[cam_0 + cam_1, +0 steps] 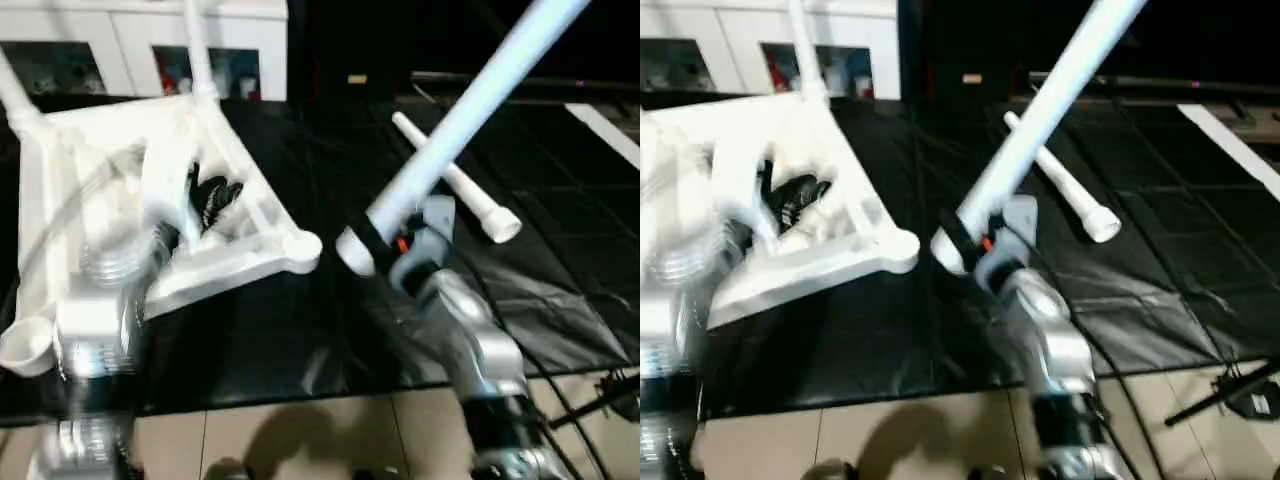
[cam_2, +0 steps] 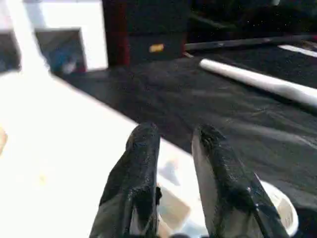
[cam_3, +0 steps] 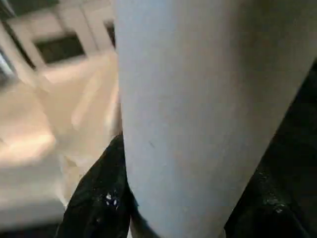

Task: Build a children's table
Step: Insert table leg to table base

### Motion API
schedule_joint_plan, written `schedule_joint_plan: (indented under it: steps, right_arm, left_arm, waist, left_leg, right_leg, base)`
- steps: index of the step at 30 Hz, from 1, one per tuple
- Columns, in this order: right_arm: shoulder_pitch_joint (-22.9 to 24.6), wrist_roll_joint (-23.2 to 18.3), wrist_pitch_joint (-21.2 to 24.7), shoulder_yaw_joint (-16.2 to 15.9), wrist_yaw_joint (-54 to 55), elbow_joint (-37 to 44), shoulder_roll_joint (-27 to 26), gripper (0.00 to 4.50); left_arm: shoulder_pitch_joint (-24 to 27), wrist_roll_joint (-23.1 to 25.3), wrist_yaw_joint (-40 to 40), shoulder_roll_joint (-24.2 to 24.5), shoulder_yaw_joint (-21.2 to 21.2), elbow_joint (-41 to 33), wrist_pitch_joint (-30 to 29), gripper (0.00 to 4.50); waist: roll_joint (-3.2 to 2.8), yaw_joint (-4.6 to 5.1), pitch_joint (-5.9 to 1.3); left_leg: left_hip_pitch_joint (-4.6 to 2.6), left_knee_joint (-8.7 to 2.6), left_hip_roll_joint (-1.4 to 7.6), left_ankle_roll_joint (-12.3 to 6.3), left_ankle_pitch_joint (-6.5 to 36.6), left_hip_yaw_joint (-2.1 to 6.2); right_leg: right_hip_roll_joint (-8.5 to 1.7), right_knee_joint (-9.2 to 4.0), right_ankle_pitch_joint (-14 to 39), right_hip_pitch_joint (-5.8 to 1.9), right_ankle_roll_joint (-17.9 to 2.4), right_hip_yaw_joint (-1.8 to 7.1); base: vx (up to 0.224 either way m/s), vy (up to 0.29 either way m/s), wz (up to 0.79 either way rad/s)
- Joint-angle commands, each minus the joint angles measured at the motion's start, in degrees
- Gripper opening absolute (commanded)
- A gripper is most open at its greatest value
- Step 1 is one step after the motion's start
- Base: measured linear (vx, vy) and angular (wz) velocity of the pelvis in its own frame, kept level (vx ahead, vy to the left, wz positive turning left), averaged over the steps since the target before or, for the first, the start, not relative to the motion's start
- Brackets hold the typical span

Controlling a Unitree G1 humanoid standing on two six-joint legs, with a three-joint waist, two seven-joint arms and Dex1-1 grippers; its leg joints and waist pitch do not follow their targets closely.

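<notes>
The white table top [image 1: 60, 190] lies upside down on the left, ribbed underside up. Two legs [image 1: 197, 45] stand in its far corner sockets. The near sockets [image 1: 300, 248] hold nothing. My left gripper [image 1: 215, 200] reaches into the underside, partly open near the side rim; in the left wrist view its black fingers [image 2: 143, 168] straddle the white edge. My right gripper [image 1: 385, 245] is shut on a third leg [image 1: 470, 110], gripping near its lower end. This leg slants up to the right, its end hanging just right of the near socket. A fourth leg [image 1: 455, 185] lies on the mat behind.
A black mat [image 1: 300, 330] covers the work table under everything, with beige tiles [image 1: 300, 430] at its near edge. A white cabinet with glass doors [image 1: 150, 50] stands behind the table top. A black stand foot and cable [image 1: 610, 395] lie at the lower right.
</notes>
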State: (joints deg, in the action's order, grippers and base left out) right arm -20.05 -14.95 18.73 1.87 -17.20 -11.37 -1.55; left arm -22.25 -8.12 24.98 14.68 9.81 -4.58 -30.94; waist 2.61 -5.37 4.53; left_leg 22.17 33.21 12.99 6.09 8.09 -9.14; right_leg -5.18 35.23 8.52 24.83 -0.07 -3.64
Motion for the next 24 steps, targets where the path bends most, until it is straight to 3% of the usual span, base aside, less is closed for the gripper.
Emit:
schedule_joint_plan:
  steps: [1,4,6,9,12,13,15,16,21,24]
  right_arm:
    - [0.5,1.4,0.4,-1.2,-0.3,3.3,0.9,1.91]
    - [0.6,8.8,-4.9,-4.8,-0.2,4.6,3.9,1.91]
    - [0.8,9.2,-6.1,-4.8,-0.7,5.1,4.3,1.91]
    - [2.4,5.3,-7.4,-2.7,-1.9,7.3,3.2,1.91]
    - [3.2,3.1,-6.7,-2.1,-2.3,8.2,2.7,1.91]
    - [3.5,1.1,-7.0,-1.0,-1.4,7.9,1.0,1.91]
    - [3.6,0.4,-6.9,-0.5,-0.7,7.7,0.2,1.91]
    - [3.9,-0.2,-7.3,0.4,0.7,7.5,-1.0,1.91]
    - [3.9,0.5,-8.2,1.0,2.8,7.4,-1.4,1.91]
    - [2.8,-2.8,-4.7,3.7,3.8,7.4,-2.8,1.91]
  left_arm:
    - [1.8,1.0,-2.6,-0.9,-0.4,-3.9,0.9,1.29]
    - [6.7,0.8,-6.5,-3.9,1.2,-7.8,0.9,1.29]
    - [7.5,0.9,-7.2,-4.3,1.4,-8.8,0.8,1.29]
    - [9.6,1.8,-8.2,-4.8,0.1,-10.8,1.0,1.29]
    - [10.4,2.3,-9.0,-5.3,-0.5,-11.3,1.3,1.29]
    - [10.7,2.6,-10.0,-6.0,-0.7,-11.2,1.3,1.29]
    - [11.0,2.7,-10.6,-6.3,-0.8,-11.5,1.2,1.29]
    - [11.5,2.8,-11.2,-6.6,-1.0,-12.0,1.0,1.29]
    - [11.9,3.0,-12.0,-6.6,-0.8,-12.6,0.9,1.29]
    - [12.2,2.5,-12.9,-6.9,-0.2,-13.0,1.0,1.29]
  waist:
    - [-0.74,0.31,-4.97]
    - [-0.49,0.53,-4.87]
    - [-0.44,0.67,-4.74]
    - [-0.33,0.77,-4.76]
    - [-0.45,0.85,-4.80]
    - [-0.83,0.87,-4.76]
    - [-0.76,0.80,-4.81]
    - [-0.44,0.77,-4.82]
    - [-0.53,0.77,-4.79]
    - [-0.29,0.92,-4.78]
  left_leg:
    - [-0.95,-3.83,-0.65,1.80,18.0,-1.02]
    - [-0.57,-3.83,-0.46,1.91,18.0,-0.88]
    - [-0.70,-3.58,-0.76,1.34,18.9,-1.12]
    - [-0.74,-3.68,-0.74,0.69,20.4,-0.92]
    - [-0.77,-3.74,-0.60,0.48,20.8,-0.75]
    - [-0.89,-3.75,-0.62,0.57,21.4,-0.81]
    - [-0.84,-3.80,-0.66,0.74,21.8,-0.71]
    - [-0.86,-3.80,-0.65,0.78,21.9,-0.74]
    - [-0.80,-3.76,-0.76,1.07,21.6,-0.75]
    - [-0.80,-3.73,-0.81,0.82,22.0,-0.74]
  right_leg:
    - [-1.13,-4.29,16.3,-3.26,-6.3,1.70]
    - [-1.31,-4.36,17.5,-3.37,-5.3,1.69]
    - [-1.12,-4.85,20.4,-2.93,-3.8,1.76]
    - [-0.94,-5.12,22.2,-2.78,-2.6,1.62]
    - [-0.80,-4.91,20.3,-2.72,-3.2,1.58]
    - [-0.71,-4.97,19.8,-2.48,-3.5,1.67]
    - [-0.74,-4.93,19.6,-2.64,-3.7,1.61]
    - [-0.75,-4.93,19.5,-2.63,-3.7,1.61]
    - [-0.78,-4.96,20.3,-2.62,-3.1,1.64]
    - [-0.75,-5.00,21.1,-2.62,-2.7,1.62]
  base:
    - [0.000,0.000,0.00]
    - [0.000,0.000,0.00]
    - [0.000,0.000,0.00]
    - [0.000,0.000,0.00]
    - [0.000,0.000,0.00]
    - [0.000,0.000,0.00]
    - [0.000,0.000,0.00]
    - [0.000,0.000,0.00]
    - [0.000,0.000,0.00]
    - [0.000,0.000,0.00]
